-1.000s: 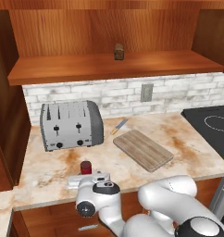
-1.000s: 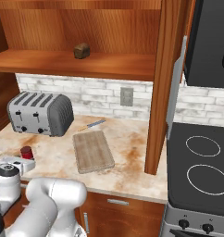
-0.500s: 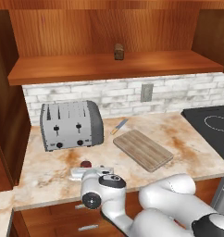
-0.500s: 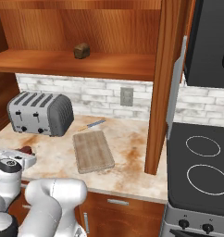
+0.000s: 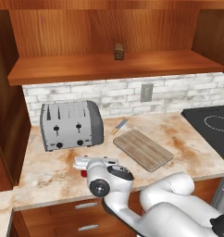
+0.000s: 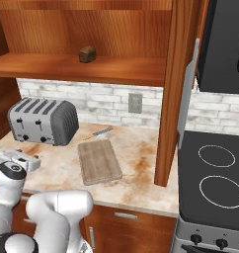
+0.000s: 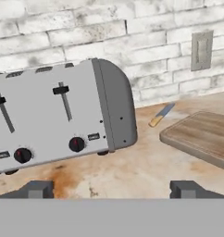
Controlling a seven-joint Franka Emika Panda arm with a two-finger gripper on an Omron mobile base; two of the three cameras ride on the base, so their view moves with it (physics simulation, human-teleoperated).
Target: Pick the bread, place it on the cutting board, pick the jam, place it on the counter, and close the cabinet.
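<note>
The bread (image 5: 118,51) (image 6: 87,53) is a small dark loaf on the shelf of the open cabinet (image 6: 167,94). The cutting board (image 5: 142,149) (image 6: 99,160) (image 7: 202,137) lies bare on the counter (image 5: 44,178) to the right of the toaster. My gripper (image 5: 92,162) (image 6: 18,158) (image 7: 113,190) hovers low over the counter's front left, level and facing the toaster, with its fingers wide apart and nothing between them. A sliver of the red jam (image 5: 83,173) peeks out on the counter just under the hand; the hand covers the rest of it.
A silver toaster (image 5: 70,125) (image 6: 42,121) (image 7: 63,125) stands against the brick wall. A small knife (image 5: 119,126) (image 6: 98,132) (image 7: 161,115) lies between toaster and board. The cabinet's door (image 6: 186,89) juts out above the counter, beside the stove (image 6: 215,173).
The hand has lifted a little and shifted over the jam, which stood in plain sight beside it a second ago. Its fingers stay spread.
</note>
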